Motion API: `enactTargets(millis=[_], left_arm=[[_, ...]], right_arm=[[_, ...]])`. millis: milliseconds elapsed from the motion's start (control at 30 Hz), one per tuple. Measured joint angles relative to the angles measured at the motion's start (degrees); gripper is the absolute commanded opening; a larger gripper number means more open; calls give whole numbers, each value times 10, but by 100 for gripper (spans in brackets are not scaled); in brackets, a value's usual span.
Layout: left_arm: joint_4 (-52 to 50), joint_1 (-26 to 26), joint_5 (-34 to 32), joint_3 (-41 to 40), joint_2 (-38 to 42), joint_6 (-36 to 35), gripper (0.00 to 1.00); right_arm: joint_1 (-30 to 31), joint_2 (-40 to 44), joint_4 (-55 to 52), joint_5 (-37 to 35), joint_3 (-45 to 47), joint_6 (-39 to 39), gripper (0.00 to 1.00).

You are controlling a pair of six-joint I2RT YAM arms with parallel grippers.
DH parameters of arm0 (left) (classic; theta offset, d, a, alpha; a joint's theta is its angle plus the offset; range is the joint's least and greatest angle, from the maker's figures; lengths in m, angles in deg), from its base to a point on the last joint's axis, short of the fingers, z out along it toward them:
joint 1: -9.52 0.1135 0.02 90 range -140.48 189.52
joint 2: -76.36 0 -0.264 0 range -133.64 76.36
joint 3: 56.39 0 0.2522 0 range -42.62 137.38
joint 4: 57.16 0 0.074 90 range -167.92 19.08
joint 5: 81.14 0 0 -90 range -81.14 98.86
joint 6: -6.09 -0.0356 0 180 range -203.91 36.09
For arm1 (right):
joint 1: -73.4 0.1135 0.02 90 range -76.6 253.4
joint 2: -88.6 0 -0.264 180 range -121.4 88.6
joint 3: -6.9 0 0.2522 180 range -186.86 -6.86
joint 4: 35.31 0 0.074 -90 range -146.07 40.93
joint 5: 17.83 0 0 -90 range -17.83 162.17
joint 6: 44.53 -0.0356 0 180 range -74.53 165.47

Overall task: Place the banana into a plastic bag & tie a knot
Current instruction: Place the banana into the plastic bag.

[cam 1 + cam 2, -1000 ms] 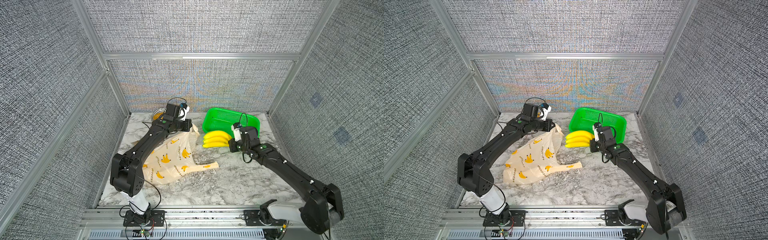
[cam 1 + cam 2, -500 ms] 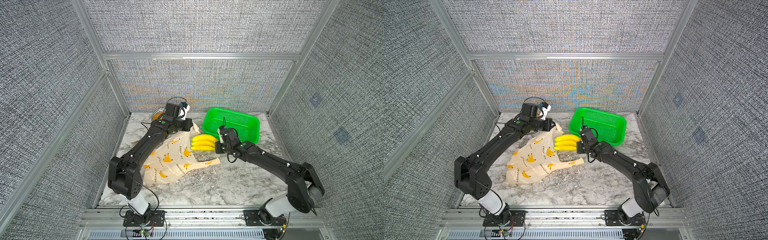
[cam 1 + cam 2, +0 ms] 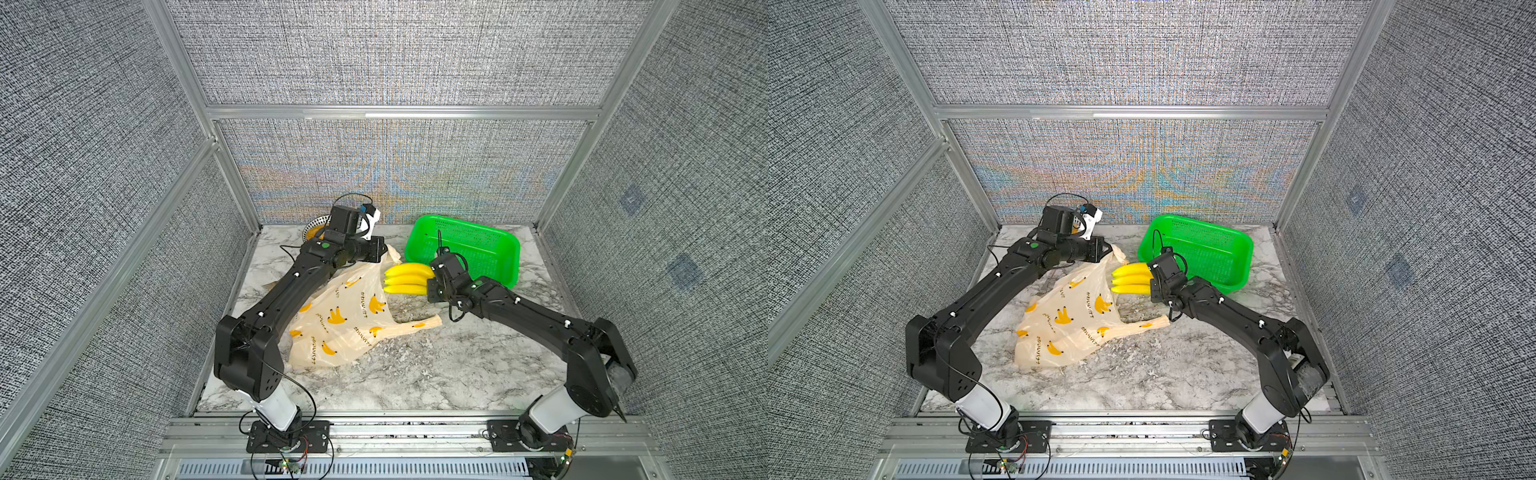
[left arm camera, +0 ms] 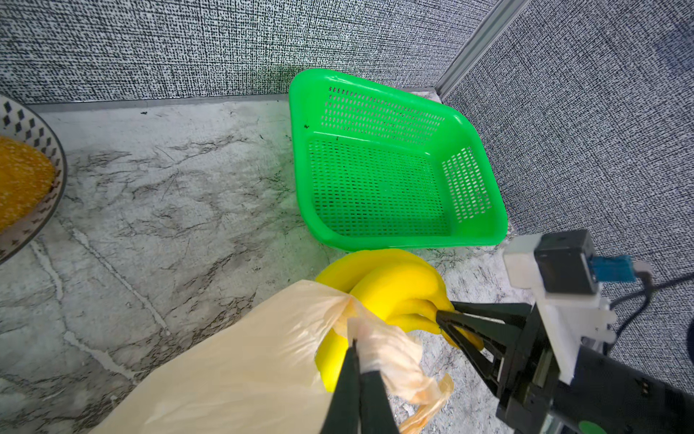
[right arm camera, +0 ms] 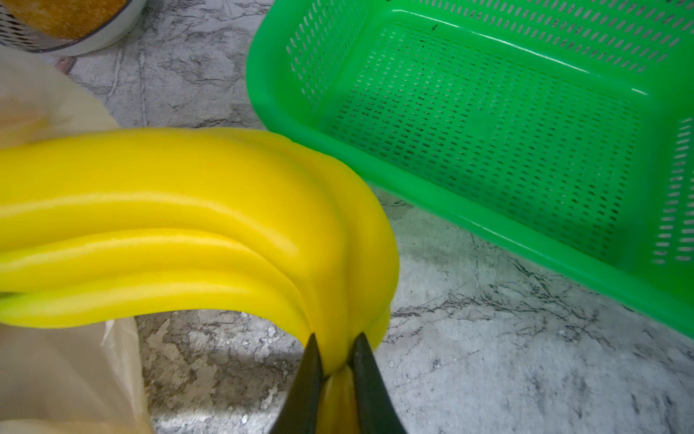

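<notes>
The banana, a bright yellow bunch, hangs above the marble top just in front of the green basket. My right gripper is shut on its stem end. The tips of the bunch point at the mouth of the plastic bag, which is cream with printed bananas. My left gripper is shut on one bag handle and holds it lifted beside the bunch. The other handle lies flat on the table. No knot is in view.
The green perforated basket stands at the back right, close behind the bunch. A patterned bowl with orange contents sits at the back left behind my left wrist. Cage walls enclose the table on three sides.
My right gripper has carried the banana leftward from beside the basket up to the bag's mouth. My left gripper has kept the bag handle lifted in about the same place.
</notes>
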Motion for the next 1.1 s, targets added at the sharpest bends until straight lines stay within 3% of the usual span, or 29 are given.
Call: enactTargets(millis=[467, 633, 733, 1067, 1100], left_arm=[[1, -5, 0, 18, -24, 15, 0], [5, -7, 13, 24, -28, 23, 0], [14, -9, 33, 26, -26, 24, 0], [33, -9, 124, 21, 12, 35, 0], [36, -9, 129, 19, 14, 38, 0]], right_arm=[[151, -25, -62, -148, -47, -19, 0], [190, -33, -28, -151, -48, 36, 0], [188, -22, 18, -136, -30, 89, 0], [131, 15, 116, 65, 7, 323, 0], [127, 15, 125, 86, 6, 337, 16]])
